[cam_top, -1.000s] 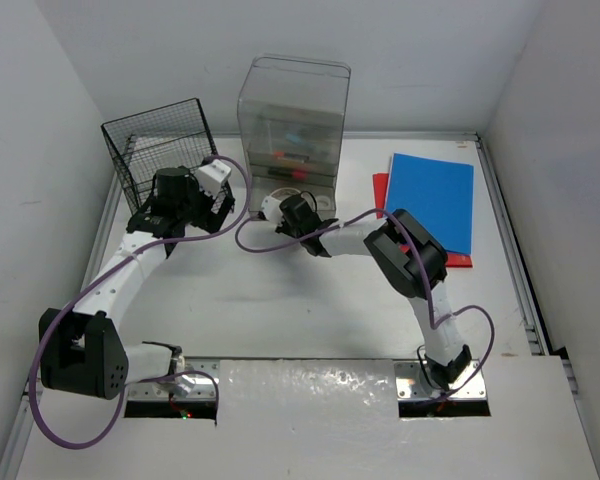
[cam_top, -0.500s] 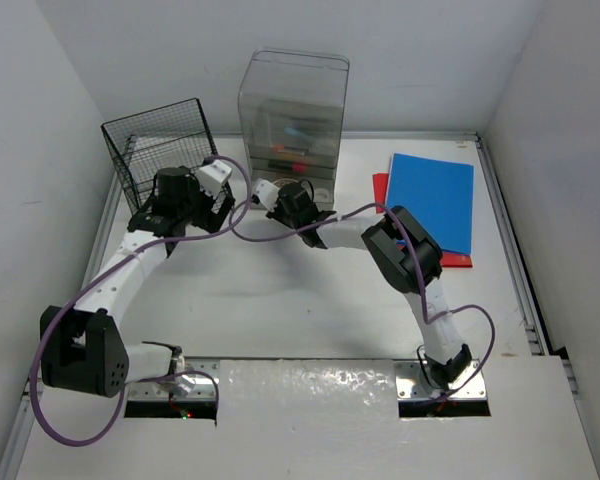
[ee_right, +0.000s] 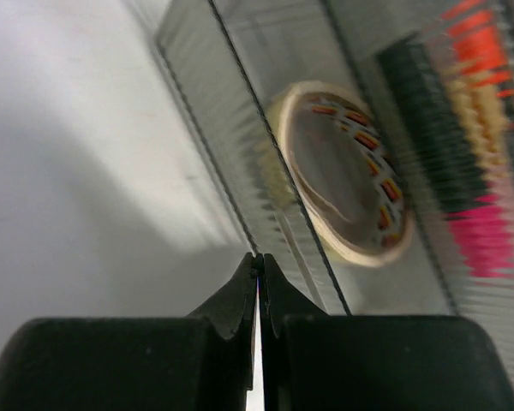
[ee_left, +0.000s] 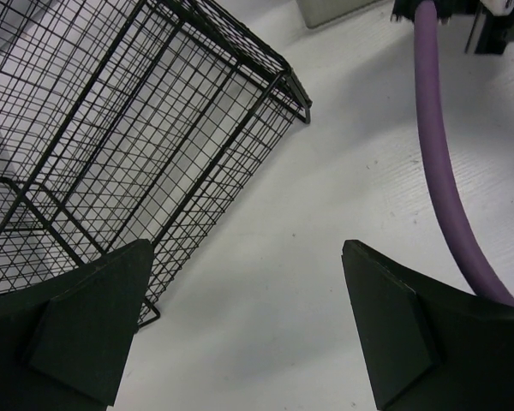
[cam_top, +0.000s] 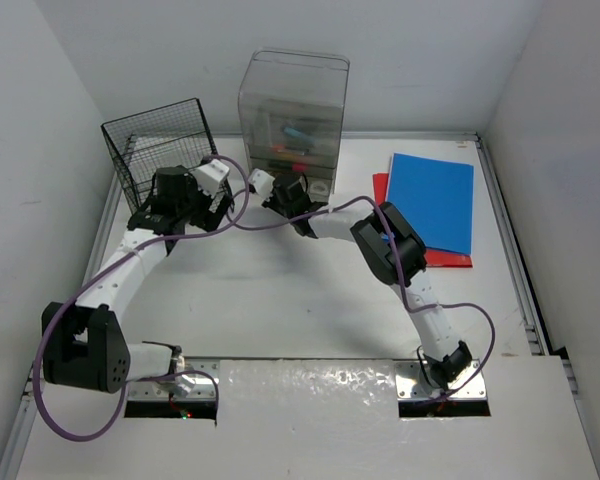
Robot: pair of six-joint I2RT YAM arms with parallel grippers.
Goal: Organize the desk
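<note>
The desk (cam_top: 280, 300) is big, white and flat. It fills the floor of the scene, and everything else stands on it.

At the far left stands a black wire basket (cam_top: 158, 148). Just to its right, at the far edge, stands a clear plastic drawer box (cam_top: 293, 115). On the far right lies a blue folder (cam_top: 432, 200) on top of a red folder (cam_top: 450, 258).

The left gripper (ee_left: 244, 300) hangs over the desk just to the right of the wire basket. Its two black fingers (ee_left: 94, 325) stand wide apart, with only bare white desk between them. It holds nothing. A purple cable (ee_left: 445, 171) runs past on its right side.

The right gripper (ee_right: 257, 265) is squeezed tight, its two tips pressed together with nothing between them. It points at the front of a low drawer in the clear box. I cannot tell if the tips touch the drawer. A roll of tape (ee_right: 347, 175) lies inside that drawer, seen through the plastic. Blurry orange and pink things lie further in.
</note>
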